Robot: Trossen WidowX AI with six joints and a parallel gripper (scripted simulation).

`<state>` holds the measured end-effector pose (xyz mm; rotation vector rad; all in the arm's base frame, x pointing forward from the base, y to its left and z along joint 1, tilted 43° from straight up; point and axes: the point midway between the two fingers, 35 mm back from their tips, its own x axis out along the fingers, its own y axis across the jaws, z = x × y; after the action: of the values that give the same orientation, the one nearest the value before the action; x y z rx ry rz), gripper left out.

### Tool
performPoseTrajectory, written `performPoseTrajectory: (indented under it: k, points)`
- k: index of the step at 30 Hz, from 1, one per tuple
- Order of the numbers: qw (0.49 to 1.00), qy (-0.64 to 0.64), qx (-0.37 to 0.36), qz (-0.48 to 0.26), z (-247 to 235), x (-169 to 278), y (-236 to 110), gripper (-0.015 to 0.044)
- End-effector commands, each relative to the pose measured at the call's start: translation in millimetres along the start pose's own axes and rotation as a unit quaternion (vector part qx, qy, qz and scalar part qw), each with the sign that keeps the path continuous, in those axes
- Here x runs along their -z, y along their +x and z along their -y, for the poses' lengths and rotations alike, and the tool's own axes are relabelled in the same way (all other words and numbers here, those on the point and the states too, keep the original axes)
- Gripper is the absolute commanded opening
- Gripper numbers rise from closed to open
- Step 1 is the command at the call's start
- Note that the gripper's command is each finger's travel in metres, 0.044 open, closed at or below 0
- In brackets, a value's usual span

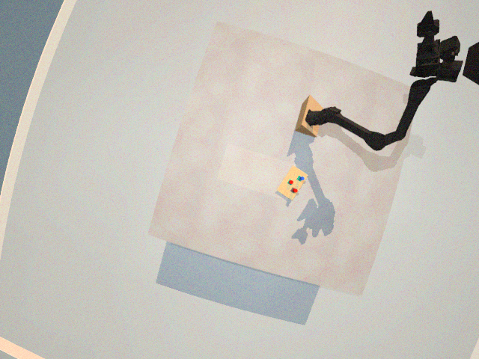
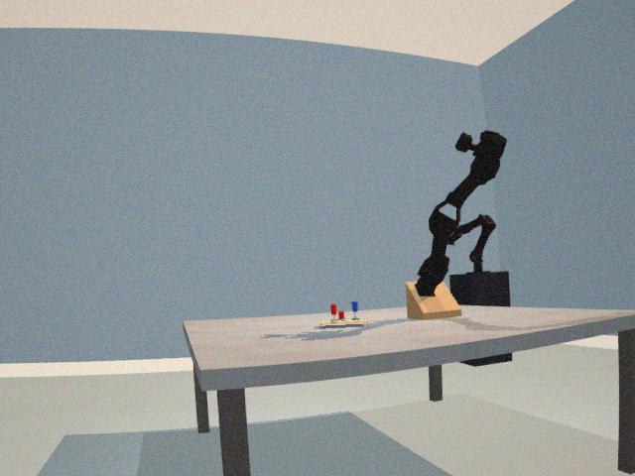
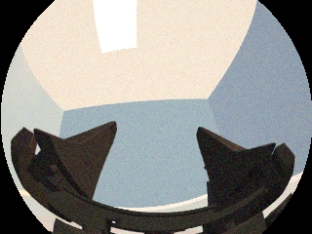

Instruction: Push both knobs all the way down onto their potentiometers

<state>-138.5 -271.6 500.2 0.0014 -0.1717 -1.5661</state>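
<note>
The tan circuit board (image 1: 286,190) (image 2: 361,322) stands on the table (image 1: 239,84) (image 2: 287,353). Three knobs rise from it. A red knob (image 2: 333,308) and a blue knob (image 1: 301,178) (image 2: 354,305) stand high on thin shafts. A second red knob (image 2: 341,314) sits lower. From above the red knobs show as two red dots, one (image 1: 290,182) beside the other (image 1: 294,190). My gripper (image 1: 428,23) (image 2: 463,142) (image 3: 156,146) is open and empty. It is raised high above the arm's base, far from the board, and faces the wall and ceiling.
The arm is mounted on a tan wedge (image 1: 310,104) (image 2: 436,307) near the table's far side. A black box (image 1: 471,61) (image 2: 479,289) stands just beyond the table edge behind the wedge.
</note>
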Motion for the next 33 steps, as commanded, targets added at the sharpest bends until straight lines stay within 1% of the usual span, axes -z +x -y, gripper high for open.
performPoseTrajectory:
  k: [1, 7, 15, 24, 33]
  points:
    - [1.000, 0.002, -0.002, -0.001, -1, 1, 1, 0.0374]
    - [0.996, 0.051, -0.053, -0.045, -21, 30, 28, 0.0216]
    - [0.976, 0.121, -0.126, -0.127, -65, 80, 61, 0.0006]
    - [0.932, 0.181, -0.203, -0.237, -130, 142, 82, 0.0000]
    - [0.877, 0.211, -0.263, -0.343, -203, 193, 77, 0.0000]
